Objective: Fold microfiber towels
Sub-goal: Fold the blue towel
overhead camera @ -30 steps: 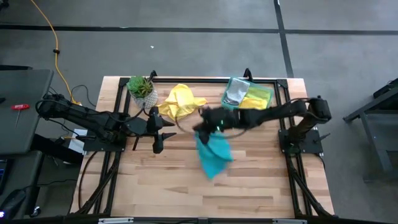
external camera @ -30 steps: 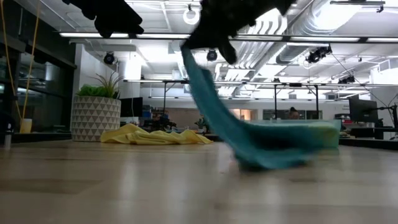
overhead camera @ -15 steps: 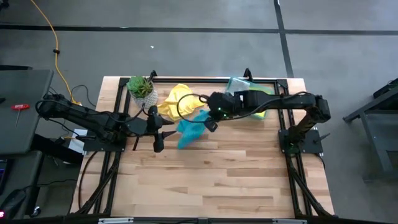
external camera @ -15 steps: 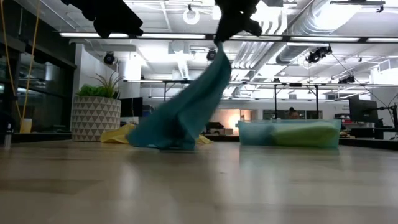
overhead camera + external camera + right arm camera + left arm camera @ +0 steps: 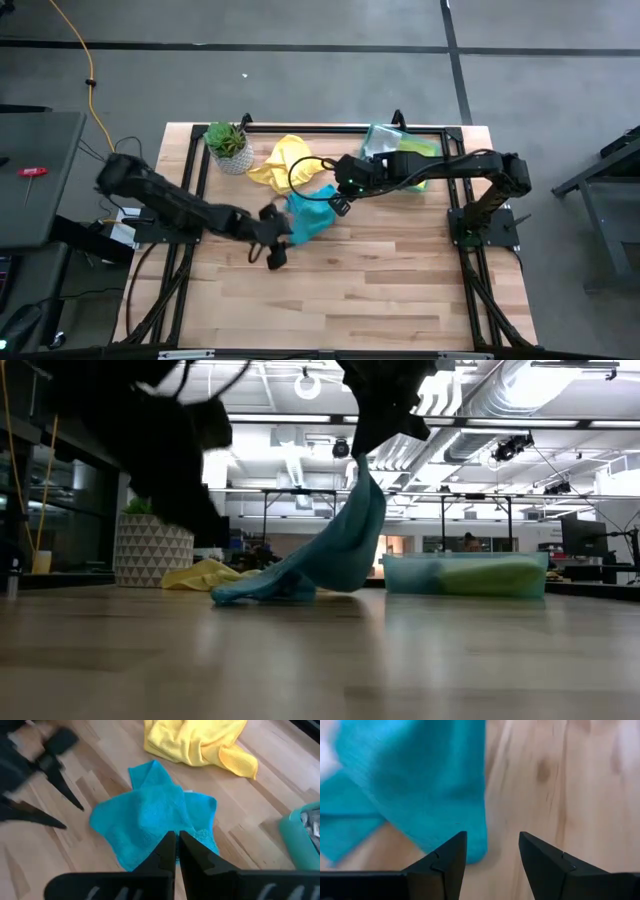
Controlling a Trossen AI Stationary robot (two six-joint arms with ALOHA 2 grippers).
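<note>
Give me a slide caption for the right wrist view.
Right pincer shut on teal towel; yellow towel lies beyond.

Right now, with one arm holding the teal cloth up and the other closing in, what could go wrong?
The right pincer pinches only one edge of the teal-blue microfiber towel, the rest bunched on the wooden table; it may slip free or stay crumpled. The open left pincer sits at a low corner and could snag a second layer. The crumpled yellow microfiber towel lies close and might get dragged.
</note>
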